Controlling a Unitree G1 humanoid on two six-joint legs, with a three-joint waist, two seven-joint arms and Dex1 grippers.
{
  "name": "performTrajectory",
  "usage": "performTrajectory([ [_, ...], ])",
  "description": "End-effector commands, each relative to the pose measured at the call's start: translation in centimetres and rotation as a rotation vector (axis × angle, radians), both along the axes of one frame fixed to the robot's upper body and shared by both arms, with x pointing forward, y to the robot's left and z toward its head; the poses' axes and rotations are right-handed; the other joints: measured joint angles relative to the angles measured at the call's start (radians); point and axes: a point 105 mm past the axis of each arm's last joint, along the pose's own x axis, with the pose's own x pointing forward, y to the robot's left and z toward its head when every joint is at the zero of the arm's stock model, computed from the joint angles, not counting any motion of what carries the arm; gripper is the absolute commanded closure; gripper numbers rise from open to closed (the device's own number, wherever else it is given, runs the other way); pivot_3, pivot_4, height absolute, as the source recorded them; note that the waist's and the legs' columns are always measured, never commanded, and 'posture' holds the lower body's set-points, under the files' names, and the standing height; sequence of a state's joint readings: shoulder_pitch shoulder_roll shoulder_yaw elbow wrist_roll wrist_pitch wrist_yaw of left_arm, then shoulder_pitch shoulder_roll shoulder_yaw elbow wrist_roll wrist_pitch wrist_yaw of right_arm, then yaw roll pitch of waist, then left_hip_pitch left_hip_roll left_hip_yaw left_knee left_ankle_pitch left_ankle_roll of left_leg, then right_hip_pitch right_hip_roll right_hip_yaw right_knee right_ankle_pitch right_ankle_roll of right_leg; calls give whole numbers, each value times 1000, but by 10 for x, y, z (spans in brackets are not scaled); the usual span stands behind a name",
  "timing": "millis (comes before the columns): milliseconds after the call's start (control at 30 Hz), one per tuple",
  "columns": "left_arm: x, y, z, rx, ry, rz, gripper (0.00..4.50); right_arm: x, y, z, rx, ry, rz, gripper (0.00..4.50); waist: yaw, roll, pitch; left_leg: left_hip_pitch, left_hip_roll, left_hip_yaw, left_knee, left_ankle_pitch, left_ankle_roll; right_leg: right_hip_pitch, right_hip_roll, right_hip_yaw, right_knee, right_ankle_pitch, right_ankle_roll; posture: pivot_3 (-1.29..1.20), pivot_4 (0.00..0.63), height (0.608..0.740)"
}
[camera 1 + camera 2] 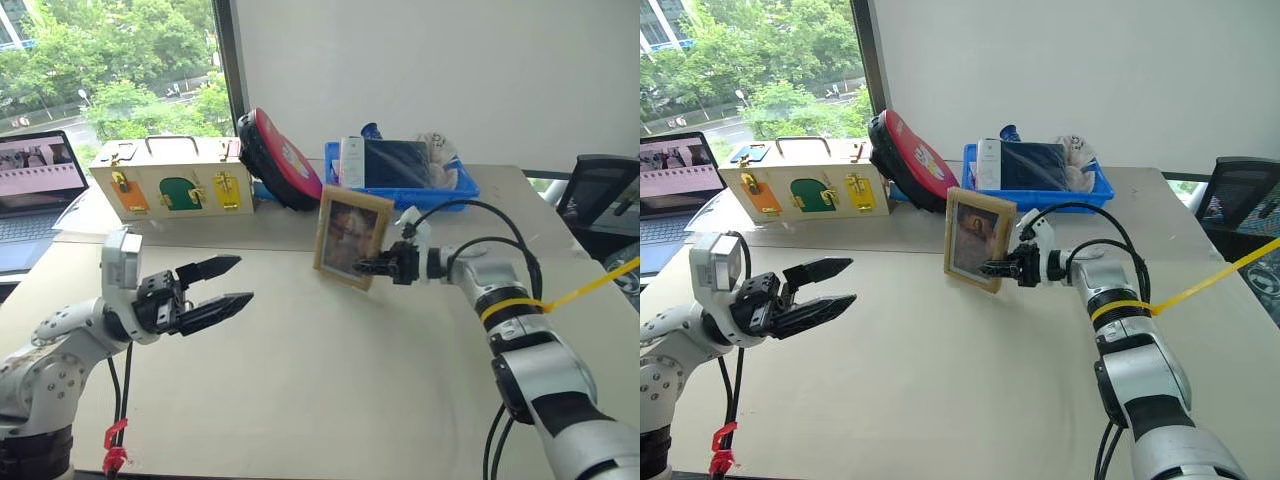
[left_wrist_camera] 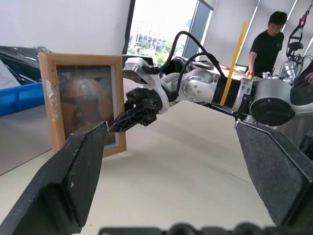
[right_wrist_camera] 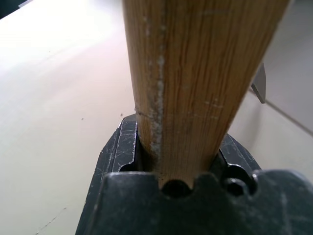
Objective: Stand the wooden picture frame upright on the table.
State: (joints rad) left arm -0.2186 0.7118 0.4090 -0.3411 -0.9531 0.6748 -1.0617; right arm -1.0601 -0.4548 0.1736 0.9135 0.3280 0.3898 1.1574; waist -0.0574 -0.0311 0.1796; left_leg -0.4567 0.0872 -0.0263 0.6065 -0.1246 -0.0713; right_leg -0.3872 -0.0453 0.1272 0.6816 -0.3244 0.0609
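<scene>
The wooden picture frame [image 1: 351,238] is held nearly upright just above the tabletop [image 1: 330,400], picture facing the robot, with its right edge clamped between the fingers of the right end effector [image 1: 372,266]. The left end effector [image 1: 226,285] hovers well apart, fingers spread wide and empty. By my judgement the frame must yet be released and stand unaided; its rear stand is hidden.

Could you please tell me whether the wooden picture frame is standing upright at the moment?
Upright, picture facing the robot: the wooden picture frame is held just above the table, not yet standing on it, with the right gripper clamped on its side edge.
</scene>
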Motion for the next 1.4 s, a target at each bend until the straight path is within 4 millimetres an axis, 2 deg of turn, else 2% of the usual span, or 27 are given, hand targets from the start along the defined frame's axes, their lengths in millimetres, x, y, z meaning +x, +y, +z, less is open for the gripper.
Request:
performTrajectory([
  [33,-7,-9,2,-4,-23,-24,0,-8,2,6,85,72,53,3273,0,0,0,0,0,0,0,0,0,0,0,0,0,0,0,0,150,717],
  [200,-5,-11,6,-70,-35,-15,0,-18,6,-2,167,196,93,3273,0,0,0,0,0,0,0,0,0,0,0,0,0,0,0,0,150,717],
  [300,-1,-9,16,-135,-39,-1,0,-20,7,-6,177,218,92,3273,3,0,0,0,0,0,1,0,0,1,0,-1,0,0,0,0,150,717],
  [433,2,-10,18,-131,-38,3,0,-24,9,-14,158,231,100,3273,3,0,0,0,0,-1,1,0,0,1,0,-1,0,0,0,0,150,717],
  [667,5,-14,7,-53,-27,2,0,-31,14,-19,-11,-8,145,3273,-2,0,0,0,0,-1,1,0,0,1,0,-1,0,0,0,0,150,717],
  [733,6,-15,6,-38,-30,-3,0,-36,17,-14,2,-31,160,2274,-3,0,0,0,0,-1,1,0,0,1,1,-1,0,0,0,0,150,717],
  [767,6,-15,3,-33,-8,-9,0,-39,17,-12,6,-31,170,2068,-3,0,0,0,0,-1,1,0,0,1,1,-1,0,0,0,0,150,717],
  [833,10,-17,-2,3,23,-1,0,-46,16,-9,7,-35,185,1285,-1,0,0,0,0,-1,1,0,0,0,1,-1,0,0,0,0,150,717],
  [967,13,-15,2,8,-5,18,0,-52,1,-4,11,-47,138,24,7,0,0,0,0,-1,1,0,0,1,0,-1,0,0,0,0,150,717],
  [1033,15,-14,4,2,-11,30,0,-53,-10,-3,17,-48,91,24,13,0,0,0,0,-1,1,0,0,0,0,-1,0,0,0,0,150,717],
  [1167,23,-7,-2,58,-21,114,0,-58,-50,-8,-5,-59,-42,24,20,0,0,0,0,-1,1,0,0,1,0,-1,0,0,0,0,150,717],
  [1267,34,2,-8,75,-38,242,0,-66,-80,-24,-206,-158,-105,24,21,0,0,0,0,-1,1,0,0,1,0,-1,-1,0,0,0,150,717],
  [1367,50,15,-12,77,-29,404,0,-81,-82,-10,-227,-291,-130,24,21,0,0,0,0,-1,1,0,0,0,0,-1,-1,0,0,0,150,717],
  [1400,56,22,-18,95,-9,449,0,-92,-80,-2,-202,-343,-132,24,16,0,0,0,0,-1,1,0,0,0,0,-1,-1,0,0,0,150,717],
])
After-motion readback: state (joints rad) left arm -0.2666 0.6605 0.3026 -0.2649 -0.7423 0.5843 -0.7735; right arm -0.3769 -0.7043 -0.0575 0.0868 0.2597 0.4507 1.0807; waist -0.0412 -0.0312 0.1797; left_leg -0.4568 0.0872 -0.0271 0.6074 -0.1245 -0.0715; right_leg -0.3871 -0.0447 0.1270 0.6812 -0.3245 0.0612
